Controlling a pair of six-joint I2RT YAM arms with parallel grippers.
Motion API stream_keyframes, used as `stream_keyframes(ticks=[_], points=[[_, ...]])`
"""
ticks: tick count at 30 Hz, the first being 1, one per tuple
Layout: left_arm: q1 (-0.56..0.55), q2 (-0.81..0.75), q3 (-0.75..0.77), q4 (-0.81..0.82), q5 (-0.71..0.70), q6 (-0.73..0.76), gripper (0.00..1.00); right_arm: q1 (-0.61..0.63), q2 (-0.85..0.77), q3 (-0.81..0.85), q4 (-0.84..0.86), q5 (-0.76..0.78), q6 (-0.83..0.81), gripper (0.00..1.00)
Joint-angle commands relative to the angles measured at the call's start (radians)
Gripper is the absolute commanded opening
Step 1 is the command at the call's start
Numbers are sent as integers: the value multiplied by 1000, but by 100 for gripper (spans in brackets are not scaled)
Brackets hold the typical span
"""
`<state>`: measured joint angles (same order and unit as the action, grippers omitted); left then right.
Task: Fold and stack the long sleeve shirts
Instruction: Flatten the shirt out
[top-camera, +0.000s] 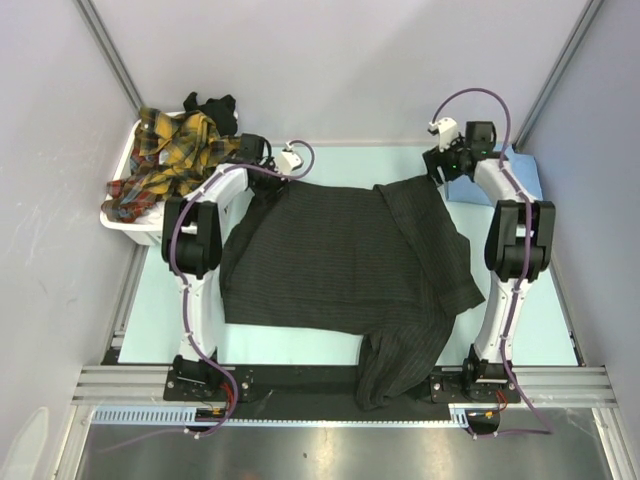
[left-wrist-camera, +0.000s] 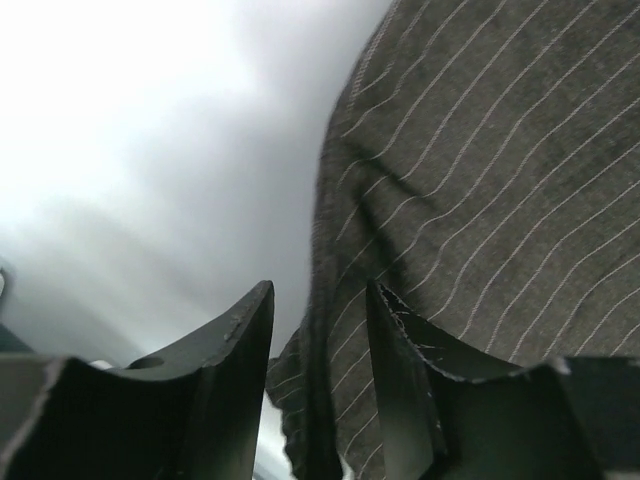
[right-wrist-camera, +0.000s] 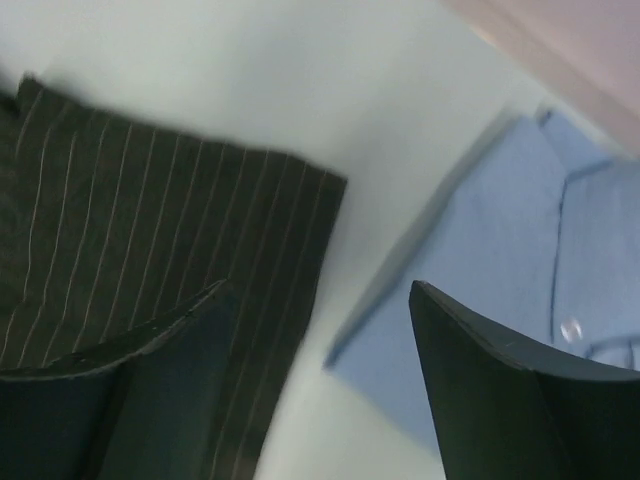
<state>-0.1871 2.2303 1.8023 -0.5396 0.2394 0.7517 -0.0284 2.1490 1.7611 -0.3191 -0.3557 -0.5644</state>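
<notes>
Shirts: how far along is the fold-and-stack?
Done: light blue shirt looks folded, far right. In hand: pinstripe shirt lies spread unfolded, sleeve over the near edge; left gripper and right gripper, open, at its far edge. To do: plaid shirts in the basket.

White laundry basket (top-camera: 138, 232) on far-left corner of pale table (top-camera: 550, 330).

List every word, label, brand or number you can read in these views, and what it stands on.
No readable text in any view.
charcoal pinstriped shirt: stripes only, no label showing.
light blue shirt: a plain button, no writing.
plaid shirt and white basket: no print visible.
</notes>
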Motion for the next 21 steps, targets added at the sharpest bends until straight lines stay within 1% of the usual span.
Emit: stream_keyframes(ticks=[1, 2, 3, 7, 9, 10, 12, 13, 15, 16, 18, 19, 21], points=[[8, 18, 68, -16, 29, 9, 48, -51, -138, 23, -282, 3, -66, 91], [8, 23, 74, -22, 31, 14, 49, -67, -146, 34, -317, 14, -72, 93], [9, 28, 80, -23, 31, 17, 50, -77, -152, 38, -380, 14, -72, 94], [15, 43, 110, -36, 20, 44, 49, -137, -184, 47, -561, -80, -52, 86], [20, 40, 123, -45, 23, 57, 47, -166, -204, 20, -651, -120, -29, 83], [21, 37, 138, -63, 23, 81, 42, -176, -209, 11, -684, -138, -17, 78], [20, 20, 147, -74, 23, 113, 38, -205, -222, -20, -751, -172, 4, 75], [18, 11, 147, -74, 14, 148, 34, -214, -224, -44, -776, -183, 12, 71], [20, 5, 163, -76, -31, 204, 26, -243, -238, -72, -816, -213, 40, 69], [20, 8, 172, -76, -49, 221, 19, -251, -241, -100, -825, -221, 46, 69], [18, 32, 187, -76, -112, 277, 16, -266, -244, -123, -837, -229, 60, 69], [18, 43, 204, -76, -135, 291, 18, -278, -232, -129, -847, -229, 61, 69], [20, 64, 222, -91, -167, 313, 28, -288, -219, -140, -865, -223, 70, 66]])
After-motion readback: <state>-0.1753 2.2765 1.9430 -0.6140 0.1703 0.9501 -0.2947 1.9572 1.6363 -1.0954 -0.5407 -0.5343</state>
